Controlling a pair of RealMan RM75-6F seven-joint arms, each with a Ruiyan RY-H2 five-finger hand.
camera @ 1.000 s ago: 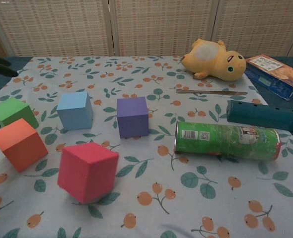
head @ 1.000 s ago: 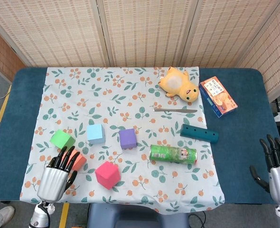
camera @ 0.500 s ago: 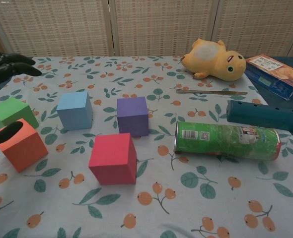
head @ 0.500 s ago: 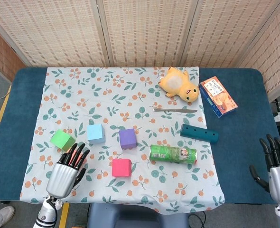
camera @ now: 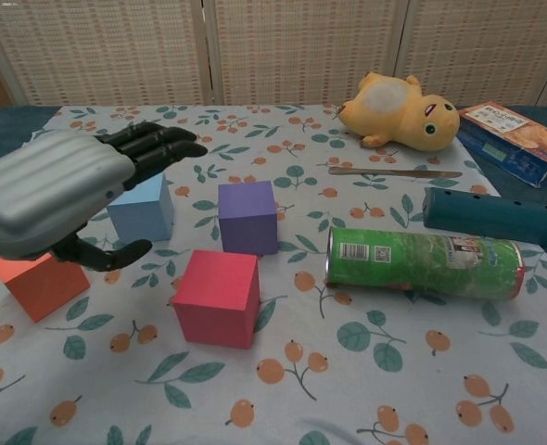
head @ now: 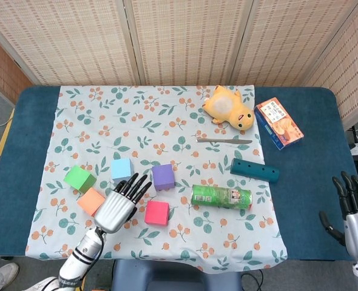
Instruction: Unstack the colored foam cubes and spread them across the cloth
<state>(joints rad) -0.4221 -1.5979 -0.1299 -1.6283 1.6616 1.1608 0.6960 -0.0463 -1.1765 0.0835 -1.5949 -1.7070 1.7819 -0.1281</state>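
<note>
Several foam cubes lie apart on the floral cloth (head: 167, 115): green (head: 80, 178), orange (head: 91, 200), light blue (head: 122, 169), purple (head: 163, 176) and pink-red (head: 157, 213). None is stacked. My left hand (head: 119, 204) hovers open, fingers spread, between the orange and pink-red cubes, just in front of the light blue one. In the chest view that left hand (camera: 65, 195) fills the left side and hides the green cube and part of the light blue cube (camera: 144, 211). The right hand (head: 354, 209) is open at the table's right edge, off the cloth.
A green can (head: 221, 196) lies on its side right of the pink-red cube. Behind it are a teal bar (head: 255, 170), a knife (head: 223, 140), a yellow plush toy (head: 230, 109) and an orange-and-blue box (head: 278, 122). Bare cloth stretches behind the cubes.
The pink-red cube tumbled and settled flat in front of the purple one. My left hand moved right and forward, from over the orange cube to beside the pink-red cube.
</note>
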